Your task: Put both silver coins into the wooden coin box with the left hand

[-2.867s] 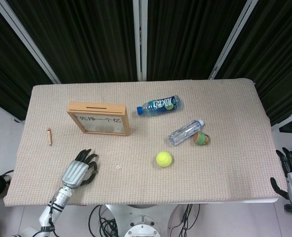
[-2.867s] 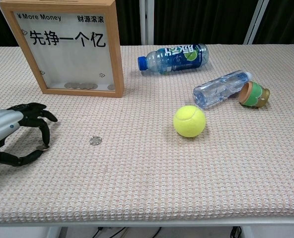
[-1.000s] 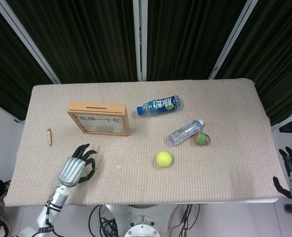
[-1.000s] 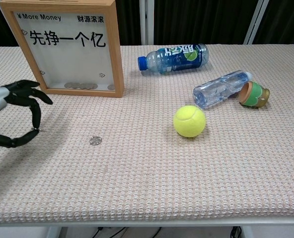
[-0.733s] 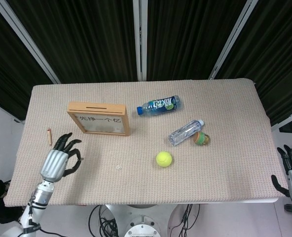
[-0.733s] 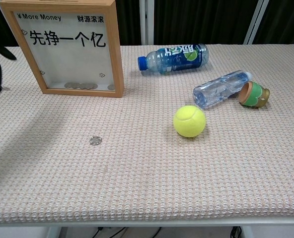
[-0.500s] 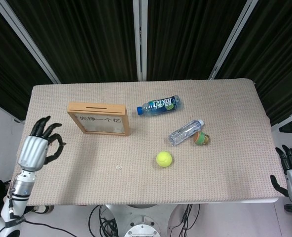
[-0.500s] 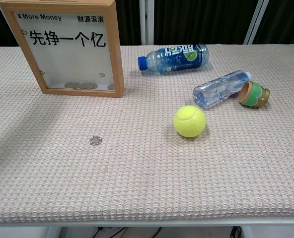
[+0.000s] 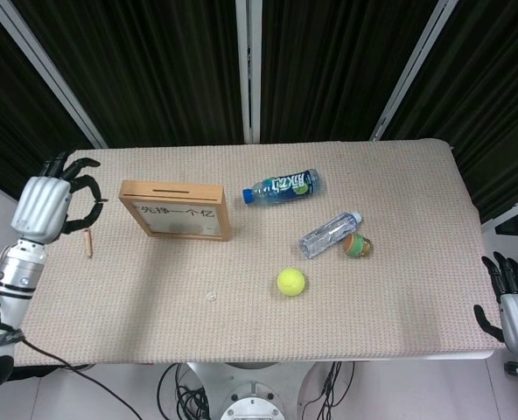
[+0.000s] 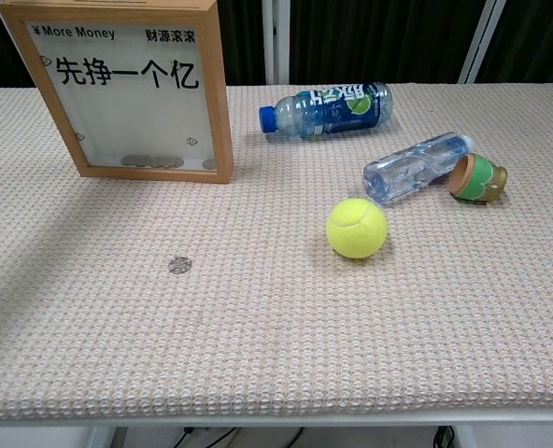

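The wooden coin box (image 9: 178, 210) stands upright at the back left of the table, slot on top; the chest view shows several coins lying behind the pane of the box (image 10: 132, 89). One silver coin (image 9: 211, 296) (image 10: 178, 265) lies flat on the cloth in front of the box. My left hand (image 9: 49, 203) hangs in the air left of the box, its thumb and a finger pinched together on a second silver coin, which barely shows. The chest view does not show this hand. My right hand (image 9: 517, 306) hangs off the table's front right corner, fingers spread, holding nothing.
A blue bottle (image 9: 281, 186) lies right of the box. A clear bottle (image 9: 329, 234) and a small green and orange object (image 9: 358, 246) lie further right. A tennis ball (image 9: 290, 281) sits mid-table. A short wooden peg (image 9: 87, 241) lies below the left hand.
My left hand rose from the cloth near the front left, swung left and back, and now hangs beside the box's left end, out of the chest view. The loose coin has not moved.
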Available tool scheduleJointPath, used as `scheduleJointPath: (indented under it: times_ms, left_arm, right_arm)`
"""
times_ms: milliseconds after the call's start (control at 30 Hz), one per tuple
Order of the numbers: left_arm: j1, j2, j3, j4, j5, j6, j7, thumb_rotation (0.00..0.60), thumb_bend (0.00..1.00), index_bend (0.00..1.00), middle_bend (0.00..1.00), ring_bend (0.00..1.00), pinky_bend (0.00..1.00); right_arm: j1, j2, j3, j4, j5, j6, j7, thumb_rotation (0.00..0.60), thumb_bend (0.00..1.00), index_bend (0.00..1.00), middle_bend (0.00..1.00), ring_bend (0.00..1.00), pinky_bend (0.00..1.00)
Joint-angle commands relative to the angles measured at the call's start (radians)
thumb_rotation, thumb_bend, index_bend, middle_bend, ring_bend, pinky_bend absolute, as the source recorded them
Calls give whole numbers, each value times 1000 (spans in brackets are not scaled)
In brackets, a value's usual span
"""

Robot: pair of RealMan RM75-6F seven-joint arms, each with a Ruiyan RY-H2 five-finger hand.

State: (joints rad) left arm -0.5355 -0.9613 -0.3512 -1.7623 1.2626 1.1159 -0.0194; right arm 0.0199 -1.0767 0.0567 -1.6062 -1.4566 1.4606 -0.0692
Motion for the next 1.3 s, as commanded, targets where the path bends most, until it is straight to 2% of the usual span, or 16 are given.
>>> scheduleJointPath:
  times_ms: [33,300,500,867,1300]
  left_arm:
    - [-86,25,-42,-12,-82,-102,17,600,412,620,231,49,114]
    - [-221,-8,-33,23,-171,-272,76,600,413,619,233,53,109]
    - [-286,-22,-20,55,-239,-356,87,600,414,612,232,53,103]
    - [-333,-37,3,87,-309,-386,87,600,413,610,232,53,93]
    - [-354,-87,23,147,-322,-414,14,600,412,612,233,53,93]
  right_arm:
    - [4,-1,2,-1,4,-5,-6,600,315,0,0,0,0]
    - [8,-1,6,5,21,-14,0,600,316,0,0,0,0]
    - [7,-2,-1,8,12,-12,-5,600,320,0,0,0,0]
    - [7,6,4,2,7,3,0,600,320,0,0,0,0]
    - [10,4,1,-1,2,2,3,600,320,0,0,0,0]
